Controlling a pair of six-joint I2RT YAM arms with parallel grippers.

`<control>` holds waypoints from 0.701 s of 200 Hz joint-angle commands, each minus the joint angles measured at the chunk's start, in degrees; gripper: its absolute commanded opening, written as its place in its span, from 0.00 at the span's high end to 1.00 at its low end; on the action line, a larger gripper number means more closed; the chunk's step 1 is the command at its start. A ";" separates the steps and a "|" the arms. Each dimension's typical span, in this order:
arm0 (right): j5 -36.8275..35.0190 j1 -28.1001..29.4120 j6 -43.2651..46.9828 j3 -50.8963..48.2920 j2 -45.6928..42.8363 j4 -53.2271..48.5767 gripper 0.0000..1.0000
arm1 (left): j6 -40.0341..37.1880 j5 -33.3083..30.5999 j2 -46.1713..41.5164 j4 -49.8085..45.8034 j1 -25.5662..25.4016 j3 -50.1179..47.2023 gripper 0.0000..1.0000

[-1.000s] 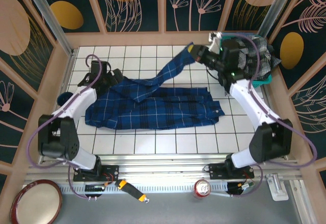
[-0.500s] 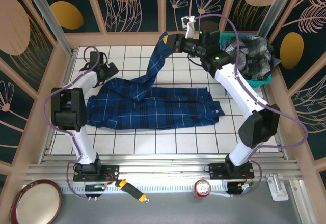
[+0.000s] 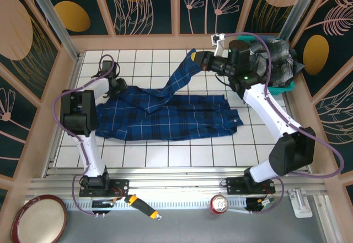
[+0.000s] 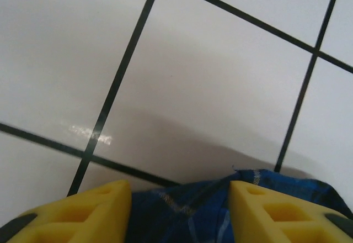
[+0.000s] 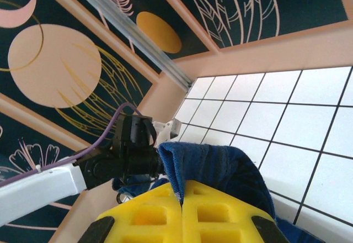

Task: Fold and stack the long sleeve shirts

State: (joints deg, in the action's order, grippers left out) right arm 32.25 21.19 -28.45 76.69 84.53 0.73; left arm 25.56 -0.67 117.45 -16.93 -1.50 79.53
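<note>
A navy-blue plaid shirt (image 3: 171, 119) lies spread across the white tiled table (image 3: 165, 154). My right gripper (image 3: 197, 61) is shut on the end of one sleeve (image 3: 179, 80) and holds it up over the back of the table. In the right wrist view the yellow fingers (image 5: 143, 215) press together on the folded blue edge (image 5: 220, 168). My left gripper (image 3: 117, 85) is at the shirt's far left corner. In the left wrist view it (image 4: 179, 215) stands open, with blue cloth (image 4: 165, 199) lying between the fingers. The grey checked shirt (image 3: 270, 61) is heaped in the basket.
A teal mesh basket (image 3: 287, 88) sits at the back right corner. Wooden walls (image 3: 138, 41) ring the table. Outside the front rail lie a soda can (image 3: 219, 203), an orange-handled tool (image 3: 138, 204) and a red-rimmed plate (image 3: 38, 221).
My right gripper has swung back to the right and lower with the sleeve in it. The left arm's elbow has shifted while its gripper stays by the shirt's left corner.
</note>
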 commanded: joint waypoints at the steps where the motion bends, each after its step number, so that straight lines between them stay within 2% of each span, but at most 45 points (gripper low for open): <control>1: 1.16 -0.64 -0.80 -0.52 -1.43 4.05 1.00 | -5.03 -0.69 1.34 -2.61 -0.08 2.97 0.75; 22: 1.19 -1.89 -0.43 0.54 0.06 2.74 1.00 | -6.80 -1.17 -0.28 -3.17 -0.04 3.81 1.00; 51: -1.03 -5.37 0.45 2.28 2.18 -0.52 1.00 | -5.54 -5.39 -7.58 -2.21 0.08 0.27 1.00; 68: -3.95 -7.85 1.10 1.54 2.33 -3.75 1.00 | -3.40 -5.05 -14.24 0.90 0.27 -5.34 1.00; 105: -8.37 -12.54 0.26 -11.74 -2.21 -2.13 1.00 | 4.24 -6.96 -29.29 10.32 0.27 -24.30 1.00; 124: -8.87 -14.91 0.39 -18.37 -3.37 -0.67 1.00 | 7.56 -11.51 -34.15 13.06 0.35 -32.51 1.00; 140: -8.93 -17.40 0.00 -21.57 -2.38 0.22 1.00 | 9.38 -15.03 -36.56 13.50 0.44 -35.64 1.00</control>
State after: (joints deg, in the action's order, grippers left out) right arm 25.32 6.37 -28.42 59.13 82.74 -0.91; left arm 29.43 -9.02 82.85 -6.72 -1.50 49.15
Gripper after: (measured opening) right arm 0.063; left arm 0.051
